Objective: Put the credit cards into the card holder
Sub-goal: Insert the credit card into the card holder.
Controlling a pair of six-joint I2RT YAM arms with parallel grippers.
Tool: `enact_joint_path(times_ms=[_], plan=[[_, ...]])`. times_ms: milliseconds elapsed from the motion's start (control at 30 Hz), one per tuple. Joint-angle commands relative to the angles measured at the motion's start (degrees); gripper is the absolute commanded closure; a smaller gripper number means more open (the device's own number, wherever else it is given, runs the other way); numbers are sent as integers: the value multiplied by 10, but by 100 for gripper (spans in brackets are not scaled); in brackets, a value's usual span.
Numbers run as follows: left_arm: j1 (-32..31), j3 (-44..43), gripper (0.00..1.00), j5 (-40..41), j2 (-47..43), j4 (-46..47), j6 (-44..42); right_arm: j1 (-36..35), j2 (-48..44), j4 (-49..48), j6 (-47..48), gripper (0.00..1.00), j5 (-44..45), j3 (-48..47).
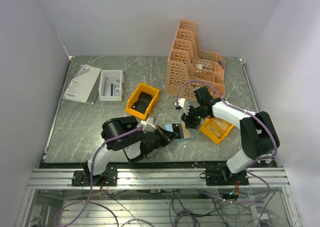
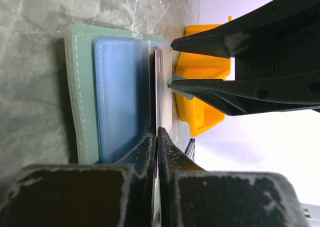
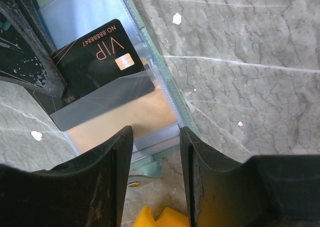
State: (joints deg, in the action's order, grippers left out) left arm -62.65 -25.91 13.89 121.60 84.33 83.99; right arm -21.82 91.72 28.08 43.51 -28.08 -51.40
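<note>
The card holder (image 1: 180, 132), a grey-green wallet, lies open on the table with bluish clear sleeves and a tan inside (image 3: 125, 117). My left gripper (image 2: 156, 130) is shut on a black "VIP" credit card (image 3: 95, 57). The card shows edge-on in the left wrist view (image 2: 156, 87), and its far end sits partly inside a clear sleeve. My right gripper (image 3: 156, 132) is open, its fingers straddling the wallet's end edge (image 3: 165, 77) by the snap tab (image 3: 132, 183). In the top view the left gripper (image 1: 162, 133) is left of the wallet and the right gripper (image 1: 191, 121) is above its right end.
An orange bin (image 1: 226, 132) holding tan cards stands just right of the wallet. Another orange bin (image 1: 131, 106) with a dark item is behind the left arm. An orange file rack (image 1: 192, 62) stands at the back. A white box (image 1: 111, 84) and papers (image 1: 82, 84) lie at the back left.
</note>
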Motion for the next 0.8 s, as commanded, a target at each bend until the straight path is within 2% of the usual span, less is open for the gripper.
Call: enact_joint_path(times_ms=[0,333,767], plan=[[-8,-8,93,23,18,33,-2,2,14,15,9,58,14,3],[-11,-14,88,25,9,7,-3,2,14,15,8,58,14,3],[-12,-12,90,38,-2,-11,-11,2,12,16,7,57,13,3]])
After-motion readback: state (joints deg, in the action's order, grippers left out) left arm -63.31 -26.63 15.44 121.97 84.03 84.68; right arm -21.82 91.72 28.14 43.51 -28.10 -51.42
